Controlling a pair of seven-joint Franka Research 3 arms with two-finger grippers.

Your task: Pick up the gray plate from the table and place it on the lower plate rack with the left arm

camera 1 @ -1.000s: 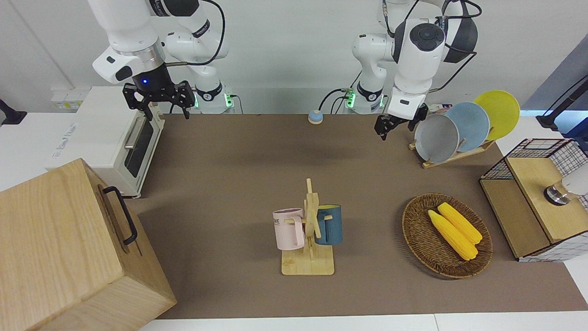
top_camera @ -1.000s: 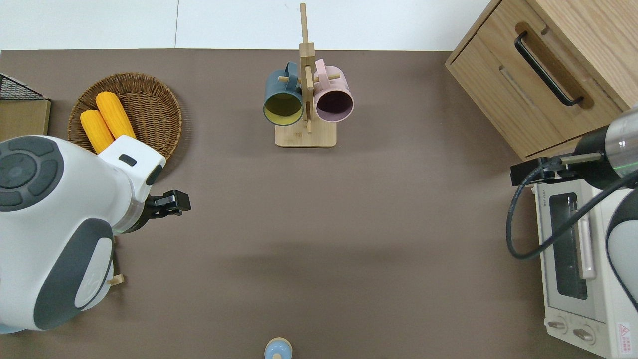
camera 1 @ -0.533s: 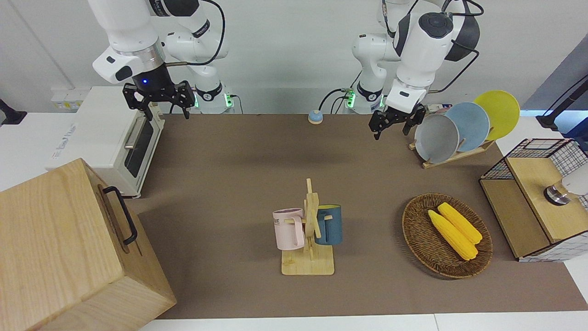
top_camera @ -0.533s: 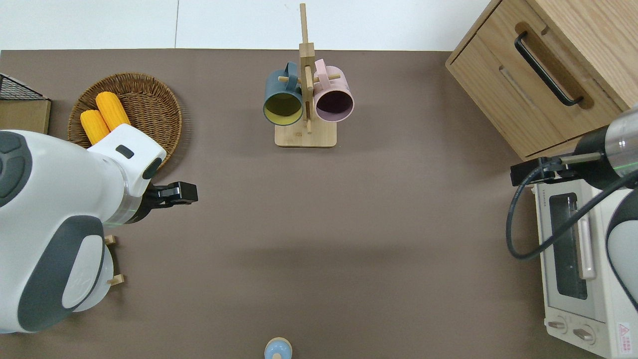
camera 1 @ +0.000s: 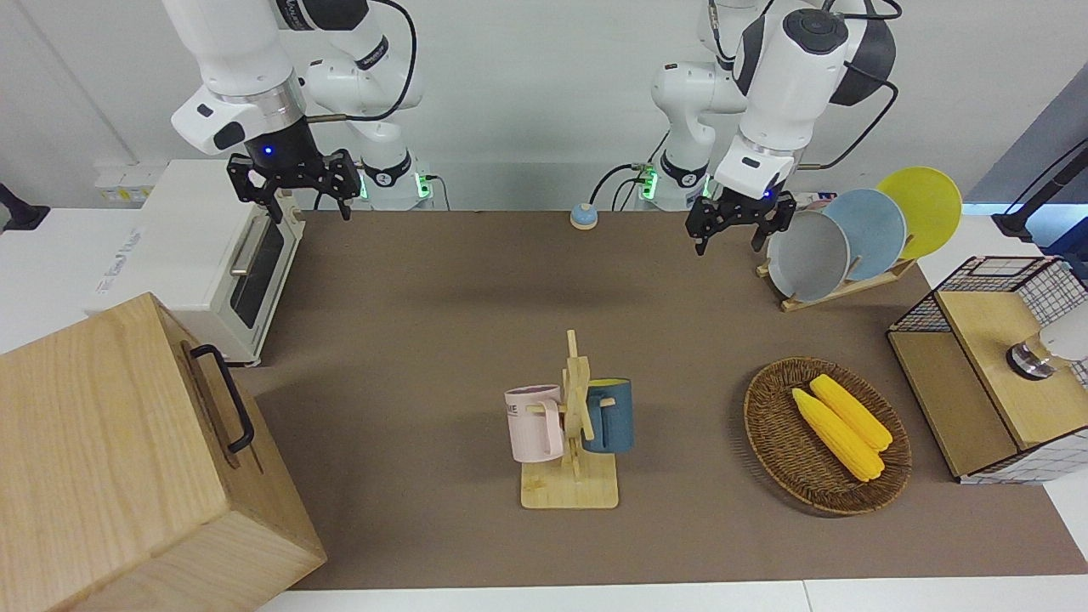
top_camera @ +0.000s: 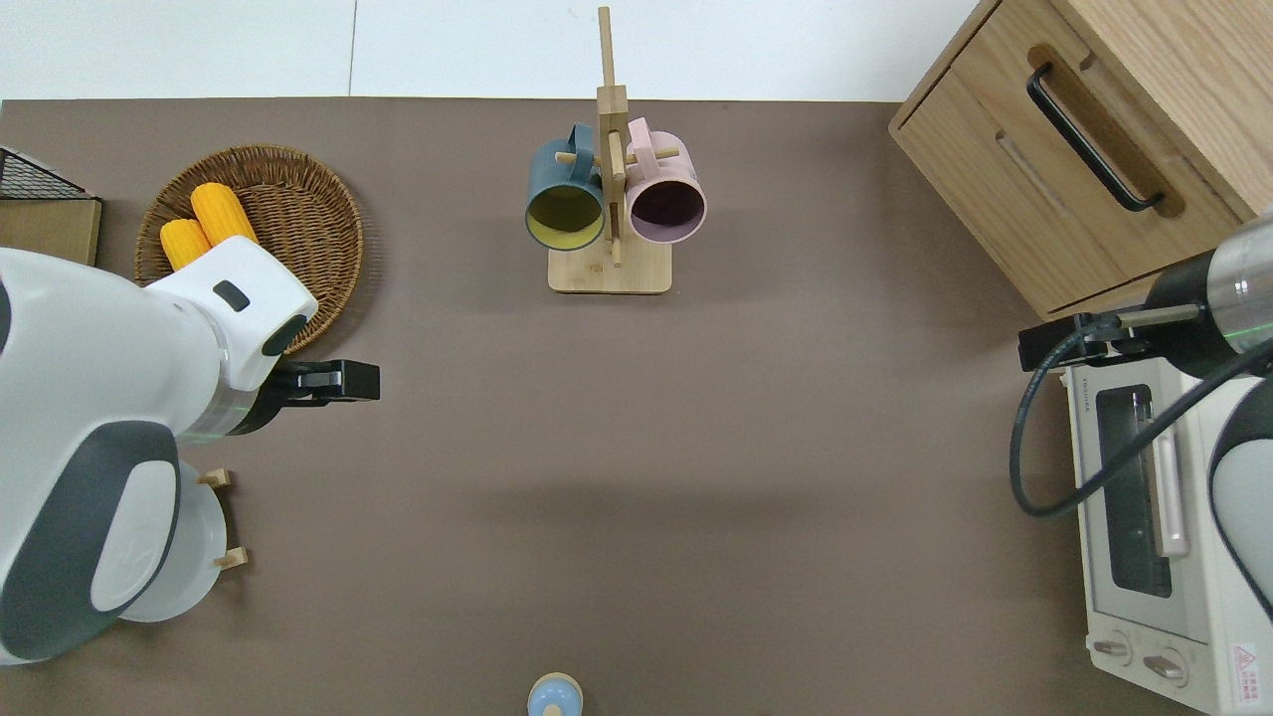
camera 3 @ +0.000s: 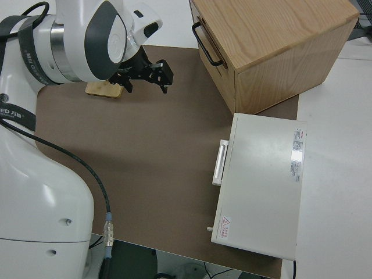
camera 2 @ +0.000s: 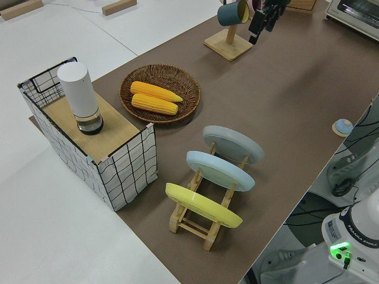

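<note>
**Gray plate sits in the rack's end slot; left gripper hangs empty beside it**

The gray plate (camera 1: 807, 256) stands tilted in an end slot of the lower plate rack (camera 1: 837, 289), at the left arm's end of the table (camera 1: 442, 323). Two more plates lean in the slots beside it: a light blue plate (camera 1: 867, 234) next, then a yellow plate (camera 1: 922, 211) in the slot at the other end. In the left side view the three plates sit in a row, the gray plate (camera 2: 234, 144) being the one toward the middle of the table.

The left gripper (camera 1: 732, 231) hangs in the air just beside the gray plate, its jaws spread and holding nothing. In the overhead view it is over bare tabletop, near the wicker basket (top_camera: 298, 204) that holds two corn cobs (camera 1: 841, 429).

The right arm is parked, its gripper (camera 1: 296, 183) open and empty.

A wooden mug stand (camera 1: 571, 450) with a pink mug (camera 1: 534, 423) and a dark blue mug (camera 1: 610, 415) stands mid-table.
</note>
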